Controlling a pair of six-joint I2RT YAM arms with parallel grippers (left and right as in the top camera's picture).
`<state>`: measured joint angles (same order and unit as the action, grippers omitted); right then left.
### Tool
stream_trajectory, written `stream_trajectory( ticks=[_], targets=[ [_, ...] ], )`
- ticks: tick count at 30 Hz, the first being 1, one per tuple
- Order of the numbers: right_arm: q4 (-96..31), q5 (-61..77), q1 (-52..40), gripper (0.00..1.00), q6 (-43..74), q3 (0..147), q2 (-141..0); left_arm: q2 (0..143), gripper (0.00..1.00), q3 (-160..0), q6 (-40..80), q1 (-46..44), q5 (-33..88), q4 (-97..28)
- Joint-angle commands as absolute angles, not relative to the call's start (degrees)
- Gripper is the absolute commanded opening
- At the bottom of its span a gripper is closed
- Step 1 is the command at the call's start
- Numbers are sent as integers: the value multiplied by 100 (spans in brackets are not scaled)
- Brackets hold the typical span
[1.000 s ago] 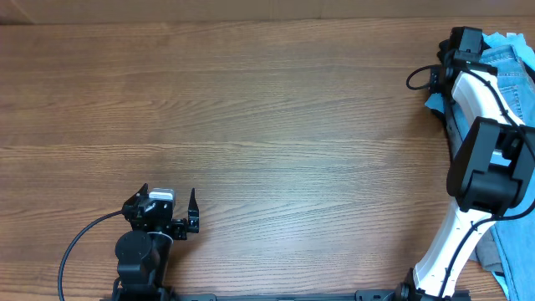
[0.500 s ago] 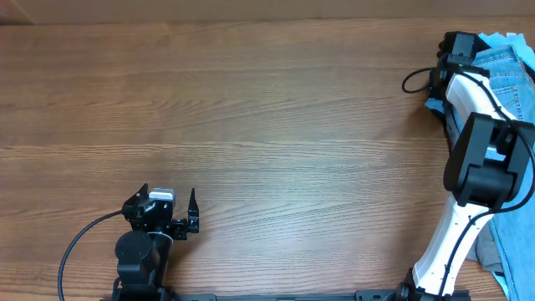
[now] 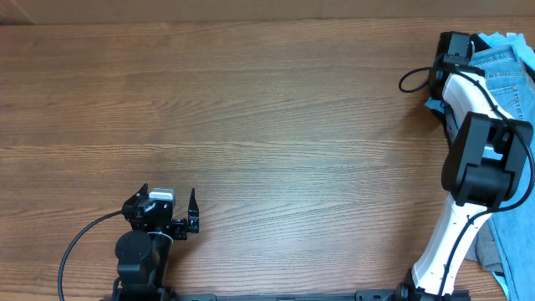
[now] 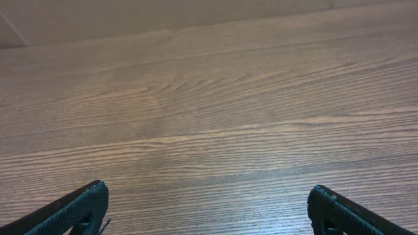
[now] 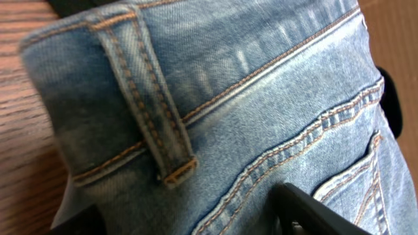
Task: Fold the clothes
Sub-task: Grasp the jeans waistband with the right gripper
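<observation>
The clothes, light-blue denim jeans (image 3: 506, 71), lie at the table's far right edge, partly under my right arm; more denim (image 3: 512, 251) shows at the lower right. My right gripper (image 3: 465, 43) sits over the waistband. In the right wrist view the jeans (image 5: 248, 98) fill the frame, with a belt loop (image 5: 145, 98) and orange stitching. My right gripper (image 5: 183, 207) straddles the bunched waistband, its jaws apart, one black finger (image 5: 313, 209) lying on the denim. My left gripper (image 3: 167, 201) rests near the front left, far from the jeans. It is open (image 4: 208, 190) over bare wood.
The wooden table (image 3: 267, 125) spreads wide between the two arms. A black cable (image 3: 79, 242) loops at the left arm's base. The jeans run past the right edge of the overhead view.
My right arm has lowered slightly over the jeans' waistband. The left arm has not moved.
</observation>
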<state>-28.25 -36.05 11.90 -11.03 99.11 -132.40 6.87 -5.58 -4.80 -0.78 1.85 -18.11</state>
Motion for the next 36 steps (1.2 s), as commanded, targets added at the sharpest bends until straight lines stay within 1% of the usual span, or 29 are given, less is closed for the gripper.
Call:
stream_trajectory(
  ticks=[1, 3, 7, 9, 14, 16, 17, 19, 20, 24, 25, 26, 27, 29, 31, 36],
  targets=[
    [-2821, -3723, 1186, 63, -921, 10101, -13054, 674, 100, -565, -425, -89, 148, -1861],
    [-2864, -3721, 1186, 55, -919, 10101, -13050, 674, 100, -565, -425, -89, 148, -1861],
    [-2902, -3430, 1229, 54, -917, 10099, -13052, 674, 100, -565, -427, -89, 148, -1861],
    [-2888, -3444, 1229, 49, -915, 10101, -13050, 674, 100, -565, -425, -89, 148, -1859],
    [-2880, -3385, 1221, 52, -698, 10101, -12975, 674, 100, -565, -425, -89, 148, -1859],
    [-2880, -3269, 1216, 50, -679, 10103, -12886, 674, 100, -565, -425, -89, 148, -1859],
    [-2880, -3269, 1216, 46, -681, 10101, -12844, 674, 100, -565, -425, -89, 148, -1859],
    [-2886, -3269, 1216, 40, -681, 10101, -12822, 674, 100, -565, -425, -89, 148, -1861],
    [-2921, -3271, 1216, 34, -681, 10101, -12814, 674, 100, -565, -425, -89, 148, -1859],
    [-2958, -3267, 1216, 27, -574, 10101, -12776, 674, 100, -565, -425, -89, 148, -1861],
    [-2965, -3232, 1214, 27, -550, 10101, -12750, 674, 100, -565, -425, -89, 148, -1859],
    [-2969, -3135, 1208, 33, -550, 10101, -12717, 674, 100, -565, -425, -89, 148, -1861],
    [-2978, -3068, 1205, 35, -550, 10101, -12680, 674, 100, -565, -427, -89, 148, -1859],
    [-2985, -2967, 1205, 35, -550, 10101, -12623, 674, 100, -565, -425, -89, 148, -1859],
    [-3011, -2965, 1205, 31, -550, 10101, -12613, 674, 100, -565, -427, -89, 148, -1859],
    [-3052, -2969, 1223, 12, -550, 10101, -12613, 674, 100, -565, -427, -89, 148, -1861]
  ],
)
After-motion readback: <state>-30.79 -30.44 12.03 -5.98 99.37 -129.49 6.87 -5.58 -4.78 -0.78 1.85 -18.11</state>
